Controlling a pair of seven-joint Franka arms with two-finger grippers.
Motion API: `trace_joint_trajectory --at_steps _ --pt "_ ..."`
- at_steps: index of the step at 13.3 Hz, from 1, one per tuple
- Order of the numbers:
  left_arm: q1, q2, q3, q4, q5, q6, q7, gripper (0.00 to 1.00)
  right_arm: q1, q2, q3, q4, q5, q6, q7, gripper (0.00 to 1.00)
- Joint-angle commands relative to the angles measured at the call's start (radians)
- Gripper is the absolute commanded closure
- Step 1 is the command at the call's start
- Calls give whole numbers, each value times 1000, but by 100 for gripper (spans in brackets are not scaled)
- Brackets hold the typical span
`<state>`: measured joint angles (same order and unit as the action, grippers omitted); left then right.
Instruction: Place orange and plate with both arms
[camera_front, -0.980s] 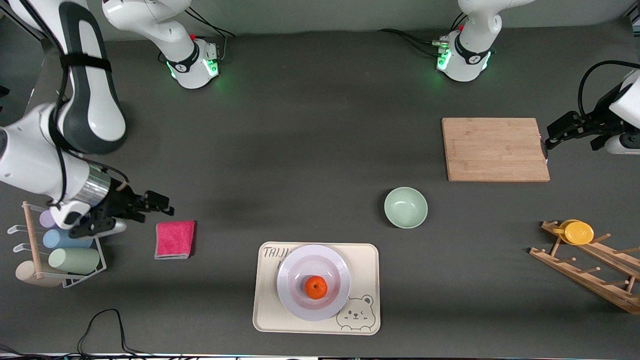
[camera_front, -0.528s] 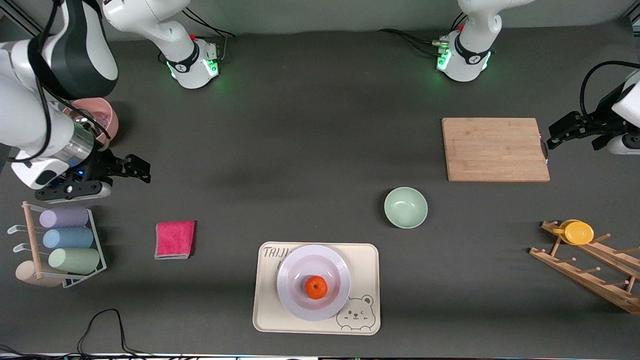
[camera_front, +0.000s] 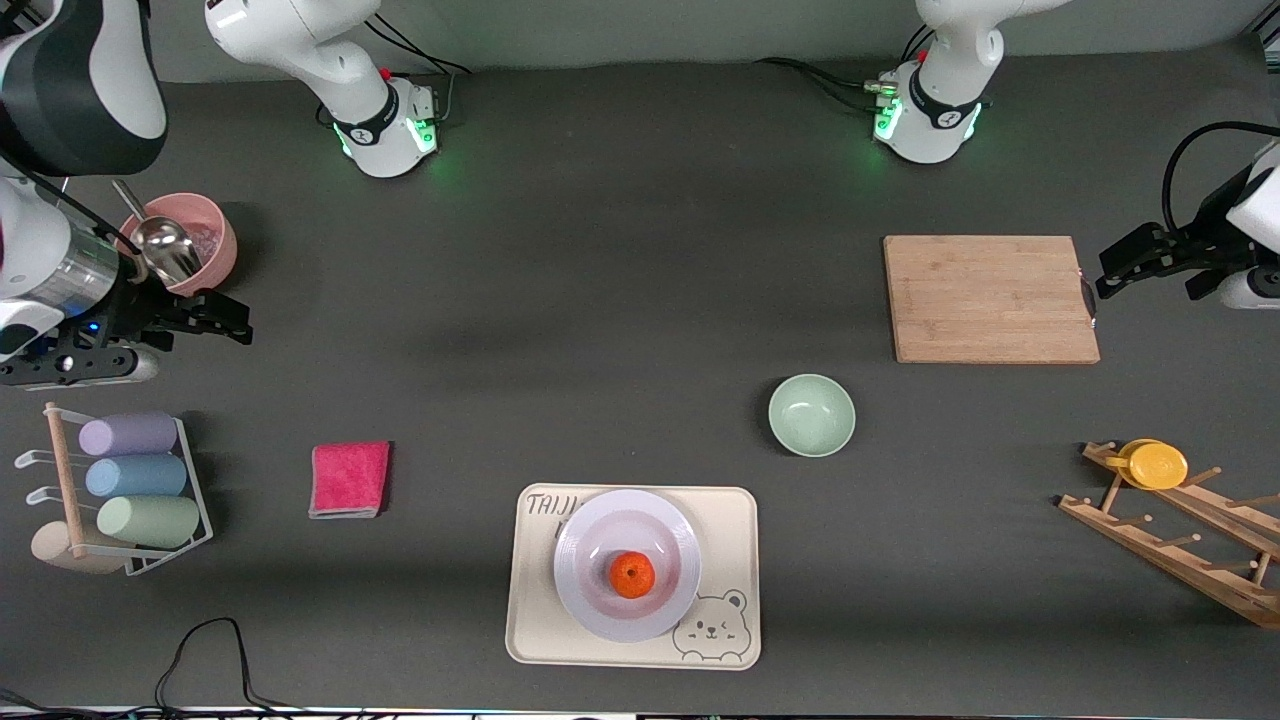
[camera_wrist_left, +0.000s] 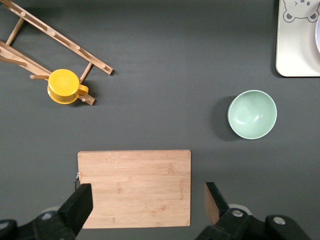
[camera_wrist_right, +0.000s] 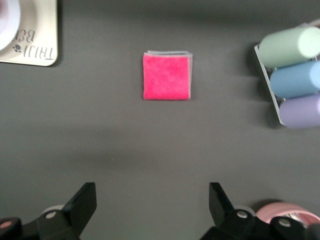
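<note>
The orange (camera_front: 632, 575) sits in the plate (camera_front: 585, 530) on my bear tray (camera_front: 725, 530), at the table's six o'clock edge. My right gripper (camera_front: 195, 322), fingers spread, hangs at nine o'clock by the pink cup (camera_front: 205, 240); my left gripper (camera_front: 1125, 265), spread too, hangs at three o'clock beside the cutting board (camera_front: 990, 298)

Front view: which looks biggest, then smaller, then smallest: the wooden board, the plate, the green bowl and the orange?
1. The wooden board looks biggest.
2. The plate, sitting on the bear tray.
3. The green bowl.
4. The orange, resting in the plate, looks smallest.
</note>
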<state>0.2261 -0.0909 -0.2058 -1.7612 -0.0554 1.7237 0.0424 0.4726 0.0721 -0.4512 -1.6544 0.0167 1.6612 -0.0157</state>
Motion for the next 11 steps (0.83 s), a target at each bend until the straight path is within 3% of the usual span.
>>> trace_joint_trajectory --at_steps 1,6,7,8,9,11 --pt "4 -10 0 -6 -9 -4 16 0 -8 21 -9 62 -12 -43 -13 0" --pt "-4 -10 -3 -3 -6 -9 -4 0 -12 20 -38 90 -14 -34 -10 0" --pt "-2 -9 -1 -1 -6 -7 -4 0 -61 14 -17 90 -12 -40 -6 0" --pt "1 -9 -1 -1 -6 -9 -3 0 -151 6 84 87 -4 -40 9 0" --pt "1 -9 -1 -1 -6 -9 -3 0 -267 -23 223 70 -1 -43 13 0" --pt "4 -9 0 0 -3 -13 -3 0 -408 -87 382 -11 2 -44 13 0"
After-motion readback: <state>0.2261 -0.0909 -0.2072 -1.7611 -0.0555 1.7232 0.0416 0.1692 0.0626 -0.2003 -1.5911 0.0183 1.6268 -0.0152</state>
